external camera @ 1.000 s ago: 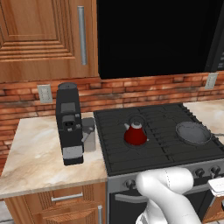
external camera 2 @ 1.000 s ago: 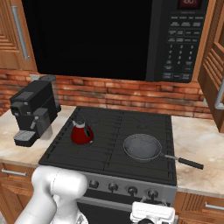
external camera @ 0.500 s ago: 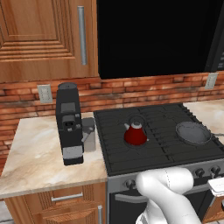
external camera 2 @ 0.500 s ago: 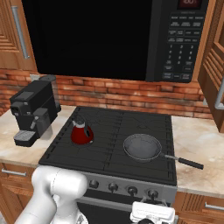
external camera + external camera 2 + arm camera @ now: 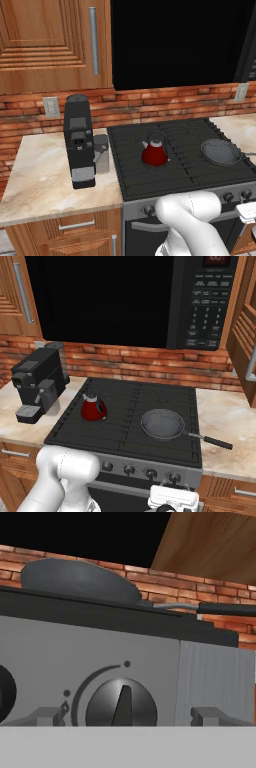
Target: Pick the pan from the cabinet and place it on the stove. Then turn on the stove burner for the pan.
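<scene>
The dark grey pan sits on the front right grate of the black stove, its long handle pointing right over the counter. It also lies at the stove's right side, and its underside shows above the steel front. My gripper hangs low in front of the stove's rightmost knob. It is open and holds nothing. Its fingertips stand on either side of that round knob, whose pointer is upright. A wooden cabinet door stands open at the upper right.
A red kettle stands on the front left grate. A black coffee machine is on the marble counter left of the stove. The black microwave hangs above. A shut upper cabinet is at the left.
</scene>
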{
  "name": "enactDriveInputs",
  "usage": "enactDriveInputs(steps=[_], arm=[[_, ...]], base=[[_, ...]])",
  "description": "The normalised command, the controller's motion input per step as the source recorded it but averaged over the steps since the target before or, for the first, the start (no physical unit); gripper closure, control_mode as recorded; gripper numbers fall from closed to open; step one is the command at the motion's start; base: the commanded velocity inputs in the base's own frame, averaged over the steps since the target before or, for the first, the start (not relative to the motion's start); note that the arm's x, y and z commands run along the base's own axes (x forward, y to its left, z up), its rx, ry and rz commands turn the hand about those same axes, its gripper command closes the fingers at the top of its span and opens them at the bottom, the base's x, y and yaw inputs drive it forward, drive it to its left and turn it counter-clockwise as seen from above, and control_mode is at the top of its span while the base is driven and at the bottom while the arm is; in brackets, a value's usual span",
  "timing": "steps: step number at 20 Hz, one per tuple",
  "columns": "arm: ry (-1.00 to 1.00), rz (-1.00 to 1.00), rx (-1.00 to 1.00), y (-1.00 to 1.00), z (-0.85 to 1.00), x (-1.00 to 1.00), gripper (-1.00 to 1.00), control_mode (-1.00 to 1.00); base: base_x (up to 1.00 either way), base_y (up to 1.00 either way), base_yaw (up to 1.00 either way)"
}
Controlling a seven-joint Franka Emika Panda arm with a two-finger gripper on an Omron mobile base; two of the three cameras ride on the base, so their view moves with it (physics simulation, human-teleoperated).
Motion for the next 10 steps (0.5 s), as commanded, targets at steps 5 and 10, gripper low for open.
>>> enactDriveInputs(steps=[5,10], arm=[[0.0,-0.01,0.0,0.09,0.0,0.09,-1.0,-1.0],[0.0,-0.01,0.0,0.03,0.0,0.12,-1.0,-1.0]], base=[[0.0,0.0,0.0],[0.0,0.0,0.0]])
